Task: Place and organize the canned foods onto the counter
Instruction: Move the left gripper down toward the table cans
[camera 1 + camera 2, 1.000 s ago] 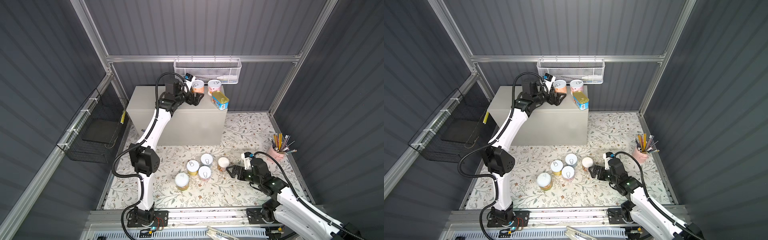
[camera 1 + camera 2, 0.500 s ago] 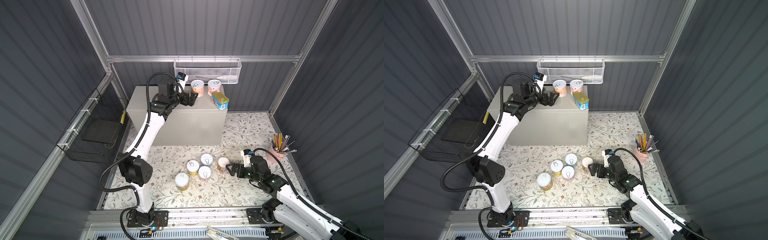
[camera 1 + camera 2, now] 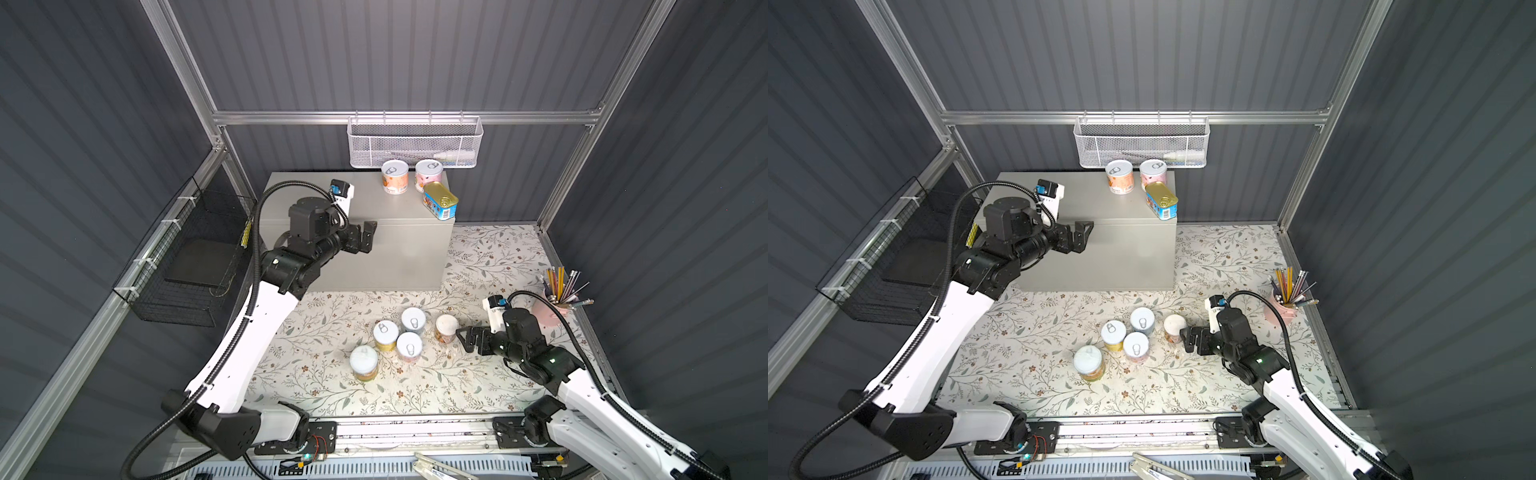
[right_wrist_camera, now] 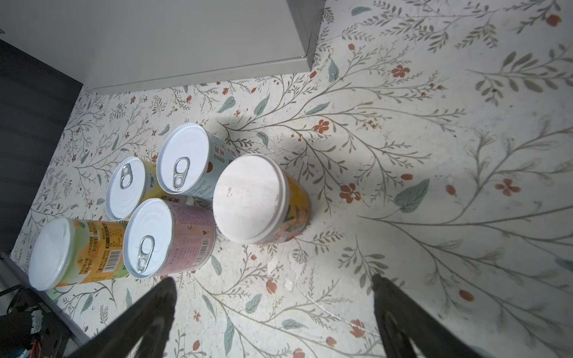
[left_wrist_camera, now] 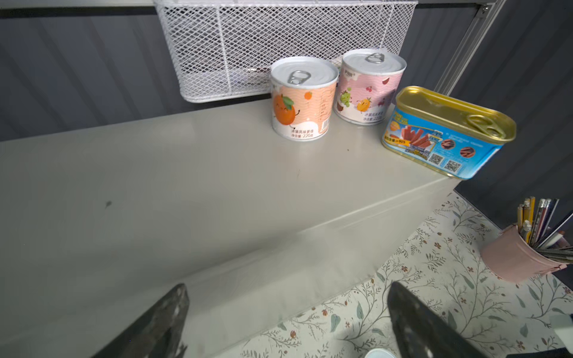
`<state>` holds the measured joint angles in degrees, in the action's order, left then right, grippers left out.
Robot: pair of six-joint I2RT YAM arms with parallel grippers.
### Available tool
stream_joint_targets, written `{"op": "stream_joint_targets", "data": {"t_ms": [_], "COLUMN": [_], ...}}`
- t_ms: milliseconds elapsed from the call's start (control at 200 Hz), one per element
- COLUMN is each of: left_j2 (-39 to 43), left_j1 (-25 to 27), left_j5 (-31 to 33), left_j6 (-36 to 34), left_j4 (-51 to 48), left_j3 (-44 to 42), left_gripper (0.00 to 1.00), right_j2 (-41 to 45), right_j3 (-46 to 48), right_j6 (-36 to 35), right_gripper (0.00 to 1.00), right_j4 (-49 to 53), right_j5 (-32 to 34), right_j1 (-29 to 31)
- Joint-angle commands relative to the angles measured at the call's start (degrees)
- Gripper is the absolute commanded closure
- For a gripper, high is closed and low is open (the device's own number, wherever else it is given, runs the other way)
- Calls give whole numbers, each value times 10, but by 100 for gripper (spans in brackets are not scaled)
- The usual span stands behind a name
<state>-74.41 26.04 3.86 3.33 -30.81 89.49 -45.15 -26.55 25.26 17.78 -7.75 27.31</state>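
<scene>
The counter (image 3: 332, 199) is a beige-grey box at the back. On its far right corner stand an orange can (image 3: 395, 177), a pink can (image 3: 428, 176) and a blue gold-topped tin (image 3: 439, 200); the left wrist view shows them too. My left gripper (image 3: 365, 237) hovers open and empty over the counter's front edge, well left of them. Several more cans (image 3: 409, 348) cluster on the floral mat. A white-lidded can (image 3: 446, 328) is the rightmost of these. My right gripper (image 3: 465, 340) sits open just right of it, its fingers (image 4: 155, 310) short of the can (image 4: 251, 198).
A white mesh basket (image 3: 414, 141) hangs on the back wall just above the counter's cans. A black wire basket (image 3: 191, 257) hangs on the left wall. A pink pencil cup (image 3: 552, 307) stands behind my right arm near the right wall.
My left gripper has drawn back from the orange can on the counter, toward the front left. My right gripper has risen slightly beside the white-lidded can.
</scene>
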Motion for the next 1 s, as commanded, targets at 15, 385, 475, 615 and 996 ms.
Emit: {"op": "stream_joint_targets", "data": {"t_ms": [15, 385, 475, 615, 996], "left_j2": [41, 99, 101, 116, 129], "left_j1": [8, 10, 11, 12, 12], "left_j5": [35, 49, 34, 30, 9], "left_j6": [43, 77, 90, 92, 115], "left_j4": [-61, -107, -97, -50, 7], "left_j3": [-52, -146, -161, -208, -278], "left_gripper": [0, 0, 0, 0, 0], "right_j2": [-26, -68, -59, -50, -24], "right_j3": [-24, -22, -22, -16, -26], "right_j6": [-22, -13, -13, -7, 47], "right_gripper": [1, 1, 1, 1, 1], "right_j4": [14, -12, -6, 2, 15], "right_j5": [-28, -46, -54, -14, 7], "right_j1": [2, 3, 4, 4, 14]}}
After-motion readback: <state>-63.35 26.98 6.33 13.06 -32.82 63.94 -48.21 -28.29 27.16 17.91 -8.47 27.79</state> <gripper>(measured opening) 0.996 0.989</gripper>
